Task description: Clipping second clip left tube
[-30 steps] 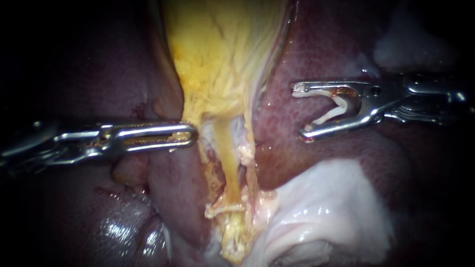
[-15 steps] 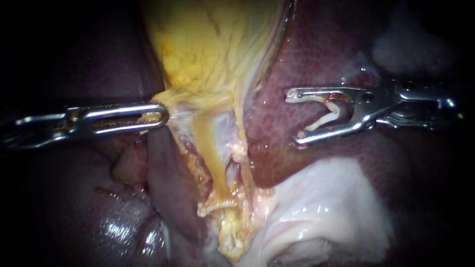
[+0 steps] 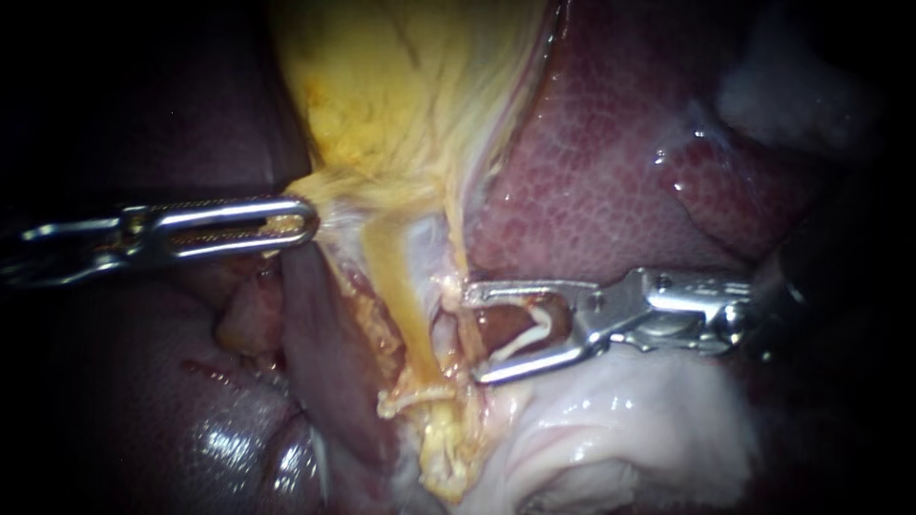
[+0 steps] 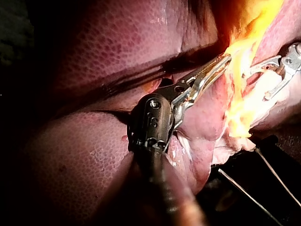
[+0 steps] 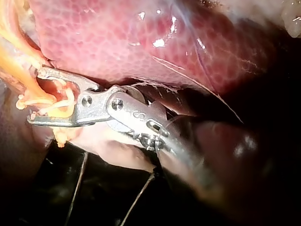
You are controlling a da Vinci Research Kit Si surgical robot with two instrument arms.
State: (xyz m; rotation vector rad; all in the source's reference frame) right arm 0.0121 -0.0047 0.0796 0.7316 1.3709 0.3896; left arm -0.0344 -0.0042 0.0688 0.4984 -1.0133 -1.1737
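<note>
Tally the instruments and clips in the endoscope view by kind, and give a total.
Instruments: 2 (left instrument gripping the gallbladder; right instrument)
Clips: 2 (held clip in the right instrument's jaws; placed clip on a tube)
Total: 4

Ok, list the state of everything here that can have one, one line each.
left instrument: shut on the gallbladder's neck.
gallbladder: neck drawn sideways by the left instrument.
right instrument: spread wide, gripping the loaded clip, tips beside the tubes.
loaded clip: open, on no tube yet.
left tube: clipped once, stretched, outside the right instrument's span.
placed clip: closed across the left tube.
</note>
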